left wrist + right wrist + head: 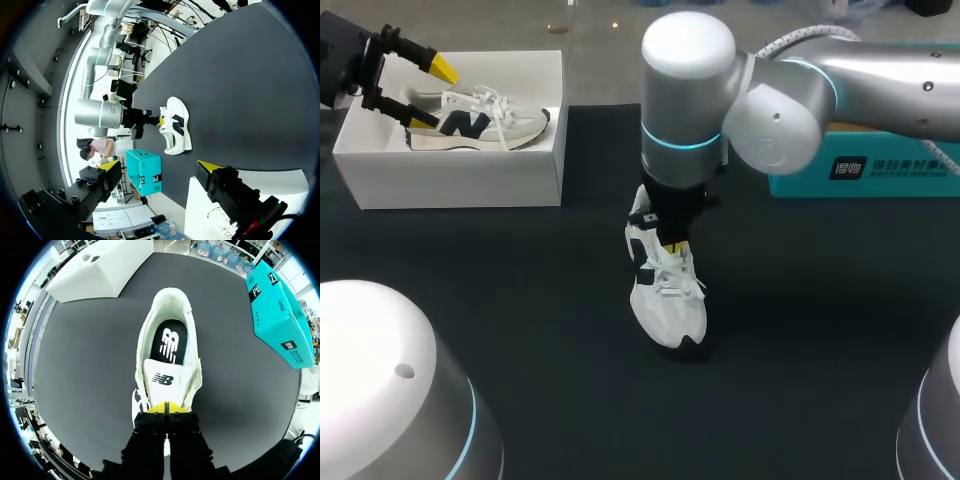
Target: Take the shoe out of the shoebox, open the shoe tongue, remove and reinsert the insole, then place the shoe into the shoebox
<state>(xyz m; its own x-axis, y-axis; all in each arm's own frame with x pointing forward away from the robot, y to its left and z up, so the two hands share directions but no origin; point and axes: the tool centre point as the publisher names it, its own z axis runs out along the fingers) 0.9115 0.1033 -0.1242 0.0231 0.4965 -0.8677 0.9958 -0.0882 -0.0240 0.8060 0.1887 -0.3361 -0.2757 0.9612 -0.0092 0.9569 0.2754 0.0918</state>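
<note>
Where the two yellow tips of the right gripper (165, 407) meet, they are seen pressed together, right at the near edge of the tongue (162, 379). Whether a bit of tongue or lace is pinched there cannot be told, as the tips hide that spot.

Just under this gripper the shoe (172, 300) is found, flat on its sole on the dark table (90, 365), with its heel end farthest from the tips. It is likely light. The white top looks soft and would give when squeezed, while the sole looks thick and firm. The tongue is a thin, floppy flap and is best pinched by its free edge. Ahead of the tongue the black insole (169, 342) is seen inside; it is likely thin and bendy, so it is best taken at the heel edge.

Off to one side a hard teal box (275, 310) is seen. Well away, the left gripper (430, 95) is held with its tips wide apart over the white shoebox (450, 180), in which a second shoe (480, 125) lies.
</note>
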